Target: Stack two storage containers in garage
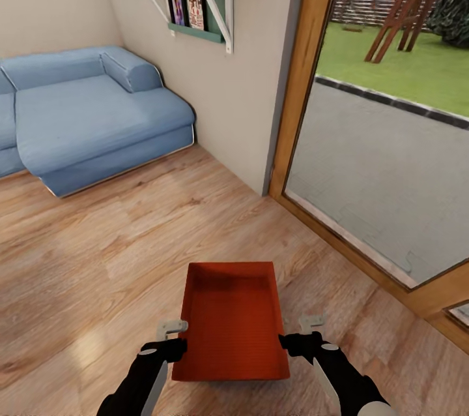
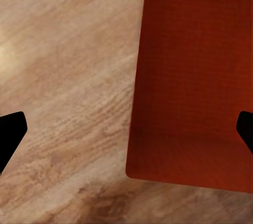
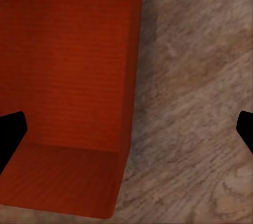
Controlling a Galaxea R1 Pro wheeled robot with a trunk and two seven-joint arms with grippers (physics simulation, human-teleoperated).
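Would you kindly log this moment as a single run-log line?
place: living room, wood floor | held: nothing; storage container between left hand and right hand, both open astride its side walls | nearby: blue sofa, glass door

arms: glossy black | left hand [image 1: 173,336], right hand [image 1: 301,332]: black, pale grey brackets

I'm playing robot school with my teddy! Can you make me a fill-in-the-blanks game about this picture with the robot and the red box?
1. The storage container is colored red-____.
2. The left gripper and the right gripper have the container ____ them.
3. The sofa is colored ____.
4. The floor under the container is made of ____ planks.

Missing words: orange; between; blue; wood
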